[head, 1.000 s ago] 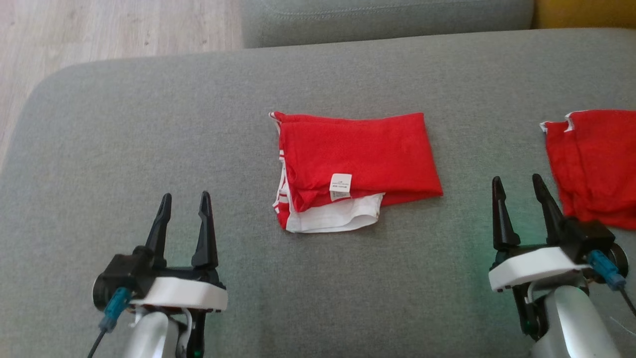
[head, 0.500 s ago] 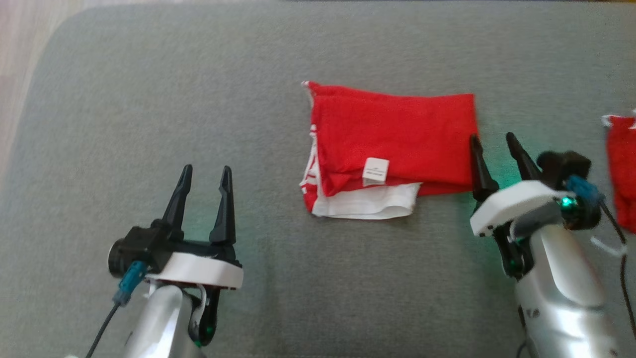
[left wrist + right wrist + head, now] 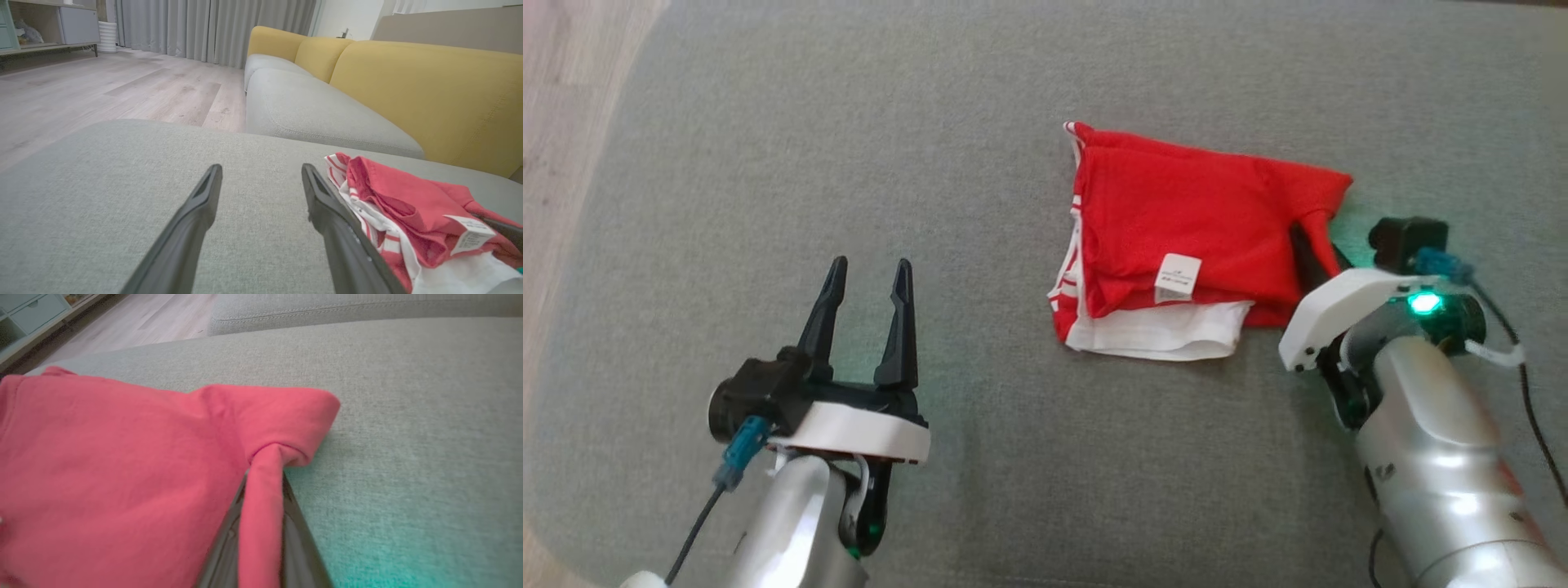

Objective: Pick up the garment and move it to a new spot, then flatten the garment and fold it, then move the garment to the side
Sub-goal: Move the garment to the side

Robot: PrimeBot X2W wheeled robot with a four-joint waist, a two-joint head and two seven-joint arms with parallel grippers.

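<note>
Pinching the right edge of the red garment (image 3: 1184, 237), right tool (image 3: 1313, 249) is closed on fabric, centre-right of frame on the grey sofa cushion (image 3: 849, 122). Left tool (image 3: 870, 265) is wide, lower left, well apart. Garment looks folded already; the move aside likely remains.

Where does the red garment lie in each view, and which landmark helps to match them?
Head view: the red garment lies right of centre.
Left wrist view: the red garment is at lower right, beside the left pincer.
Right wrist view: the red garment covers the left half, its corner clamped in the right pincer.
Shared landmark: the grey cushion under it.
</note>
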